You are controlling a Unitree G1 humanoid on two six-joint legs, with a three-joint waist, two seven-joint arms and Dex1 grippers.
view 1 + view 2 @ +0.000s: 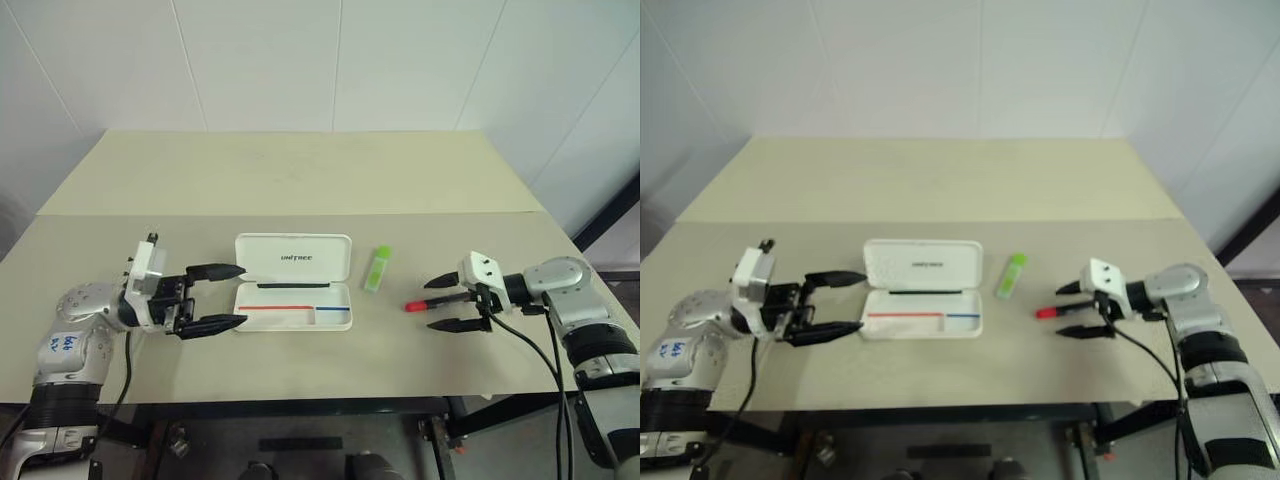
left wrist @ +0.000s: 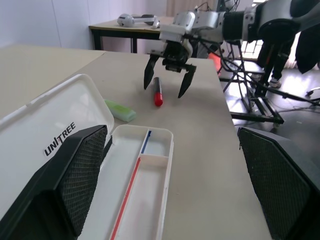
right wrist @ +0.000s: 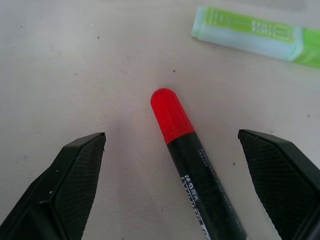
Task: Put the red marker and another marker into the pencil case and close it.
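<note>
Lying outside the open pencil case (image 1: 293,283), the red marker (image 1: 418,304) is straddled by the released right claw (image 1: 446,303); the green highlighter (image 1: 377,268) is untouched, the left claw (image 1: 218,297) spread empty.

Open tabletop all round the pencil case

The pencil case (image 1: 293,306) lies lid-up; its raised lid walls off its far side. To its right lie another marker (image 1: 377,268) and, further right, the red marker (image 1: 424,303); bare table (image 1: 300,180) elsewhere.
</note>
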